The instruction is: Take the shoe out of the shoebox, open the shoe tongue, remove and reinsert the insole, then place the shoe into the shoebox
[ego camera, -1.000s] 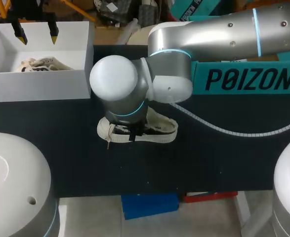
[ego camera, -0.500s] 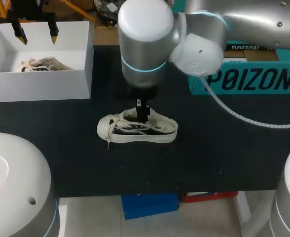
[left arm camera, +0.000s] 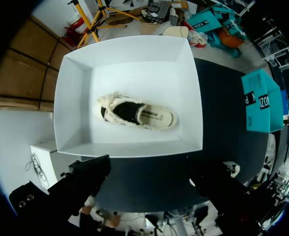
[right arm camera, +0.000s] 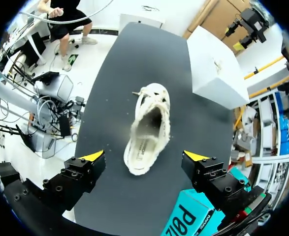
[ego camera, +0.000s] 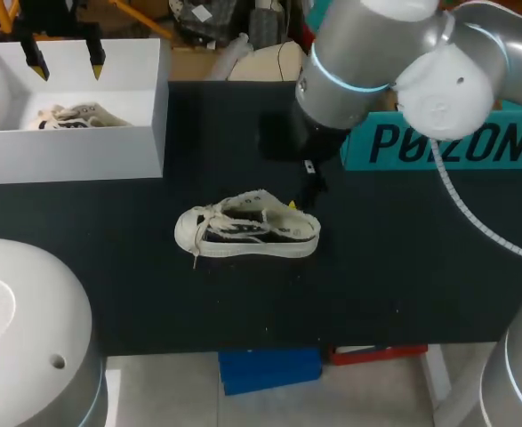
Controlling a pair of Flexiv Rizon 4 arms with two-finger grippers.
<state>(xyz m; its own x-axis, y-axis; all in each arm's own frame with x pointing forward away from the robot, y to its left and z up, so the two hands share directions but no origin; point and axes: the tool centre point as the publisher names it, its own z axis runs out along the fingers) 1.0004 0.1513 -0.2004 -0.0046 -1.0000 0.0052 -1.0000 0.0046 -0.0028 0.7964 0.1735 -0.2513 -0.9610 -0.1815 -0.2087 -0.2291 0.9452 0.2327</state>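
Finding: the right arm point(ego camera: 376, 62) has withdrawn toward the far right of the worktop point(ego camera: 403, 267). One second ago its wrist sat directly over the shoe point(ego camera: 247, 233) and hid the upper. Half a second ago the right gripper point(ego camera: 314, 185) stood at the shoe's opening. It is now lifted clear, above the heel end, its fingers point(right arm camera: 92, 157) spread and touching nothing. The shoe's whole outline is now exposed.

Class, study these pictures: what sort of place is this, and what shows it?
Probably a robot test lab, not a shop: a robot arm hangs above a pale shoe on a black table, and a white shoebox on the same table holds another shoe.
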